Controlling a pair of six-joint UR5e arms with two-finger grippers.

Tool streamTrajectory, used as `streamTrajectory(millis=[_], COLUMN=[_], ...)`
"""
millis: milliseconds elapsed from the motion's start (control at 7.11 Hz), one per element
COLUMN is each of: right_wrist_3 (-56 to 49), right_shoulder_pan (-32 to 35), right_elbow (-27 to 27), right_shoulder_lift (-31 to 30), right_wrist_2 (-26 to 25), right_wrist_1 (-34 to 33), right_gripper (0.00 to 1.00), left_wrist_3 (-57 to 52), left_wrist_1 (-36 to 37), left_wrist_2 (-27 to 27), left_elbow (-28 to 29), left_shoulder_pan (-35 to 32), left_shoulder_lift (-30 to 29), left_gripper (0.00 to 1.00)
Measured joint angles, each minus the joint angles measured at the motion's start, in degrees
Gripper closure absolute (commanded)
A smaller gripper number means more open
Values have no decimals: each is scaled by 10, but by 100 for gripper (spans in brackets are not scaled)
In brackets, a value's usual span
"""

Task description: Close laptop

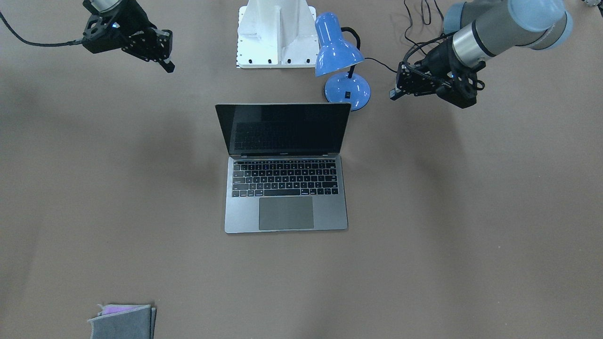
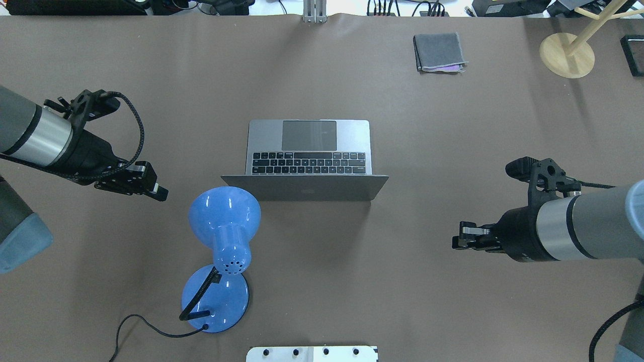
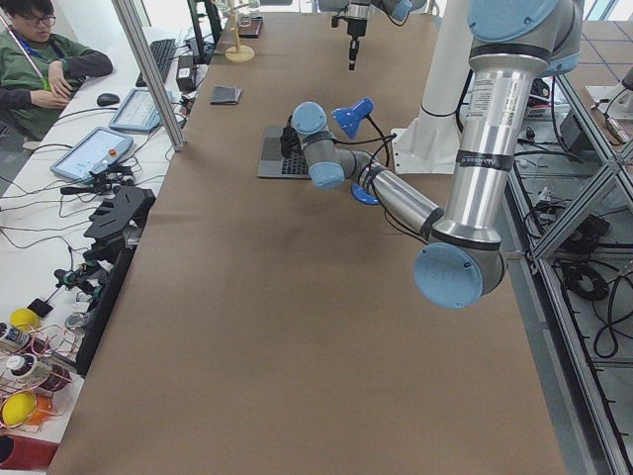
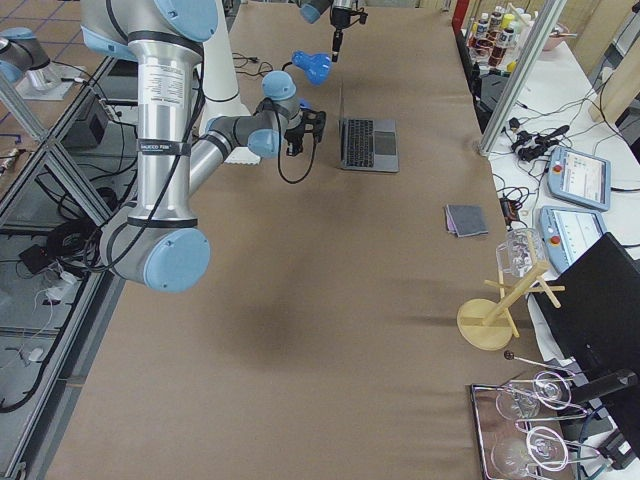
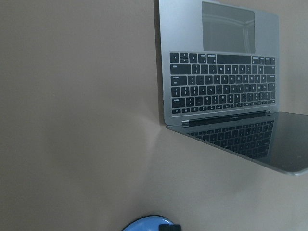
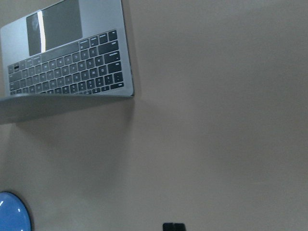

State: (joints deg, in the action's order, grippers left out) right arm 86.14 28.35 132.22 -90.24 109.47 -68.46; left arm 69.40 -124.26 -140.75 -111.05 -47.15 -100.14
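The grey-silver laptop stands open in the middle of the table, its black screen upright and facing away from the robot. It also shows in the overhead view, the left wrist view and the right wrist view. My left gripper hovers to the laptop's left, near the lamp, and looks shut and empty. My right gripper hovers well to the laptop's right, also shut and empty. Neither touches the laptop.
A blue desk lamp stands just behind the lid's left corner, its cord trailing toward the robot. A folded grey cloth lies at the far right. A wooden stand is at the far right corner. The robot's white base is behind the laptop.
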Motion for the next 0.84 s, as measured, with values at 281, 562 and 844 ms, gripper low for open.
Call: streamTrajectory(millis=[281,562,844], right_wrist_3=[15,17,17], right_shoulder_pan=[-14,-30,-36], right_elbow=[-1,-6,-14], right_shoulder_lift=[101,149,161], right_wrist_2=[-16,-31,-36], right_wrist_1=[-95,-139,-144], right_gripper=[100,100,100], left_wrist_3=[5,28,56], left_wrist_1=[1,1,2], left_wrist_2=[0,-1,-1], left_elbow=[12,17,21], left_shoulder_pan=[13,28,44], left_shoulder_lift=[-19,-41,-66], left_gripper=[100,100,100])
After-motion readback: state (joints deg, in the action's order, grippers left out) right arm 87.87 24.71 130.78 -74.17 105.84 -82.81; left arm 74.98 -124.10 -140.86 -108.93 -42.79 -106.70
